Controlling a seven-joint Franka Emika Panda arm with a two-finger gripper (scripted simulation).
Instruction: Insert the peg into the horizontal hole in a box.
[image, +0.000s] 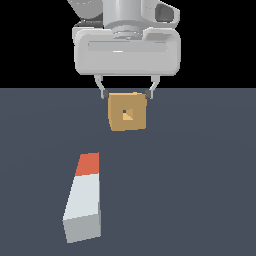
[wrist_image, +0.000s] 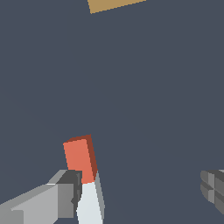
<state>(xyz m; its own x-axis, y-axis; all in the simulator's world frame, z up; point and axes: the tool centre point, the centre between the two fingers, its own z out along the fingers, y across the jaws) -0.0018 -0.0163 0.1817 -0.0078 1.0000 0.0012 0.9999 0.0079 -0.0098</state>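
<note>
We see the fingers (wrist_image: 65, 199) spread apart above the peg (image: 85, 197) lying on the worktop (image: 200, 190), well apart from the box (image: 127, 112).

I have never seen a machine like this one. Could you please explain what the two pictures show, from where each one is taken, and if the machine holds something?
These are computer-simulated pictures of one robot arm. The exterior view comes from a camera off the arm. The big grey block at the top is the arm's end, and below it hangs its gripper, a hand with two thin fingers. The fingers stand apart, so the gripper is open and holds nothing.

On the dark surface lie two things. The peg is a long bar, white with an orange-red end. The box is a tan cube with a small hole in its face.

The wrist view comes from a camera on the arm's wrist, looking down. It shows the peg between the two grey fingers, closer to one of them, and an edge of the box.
</note>
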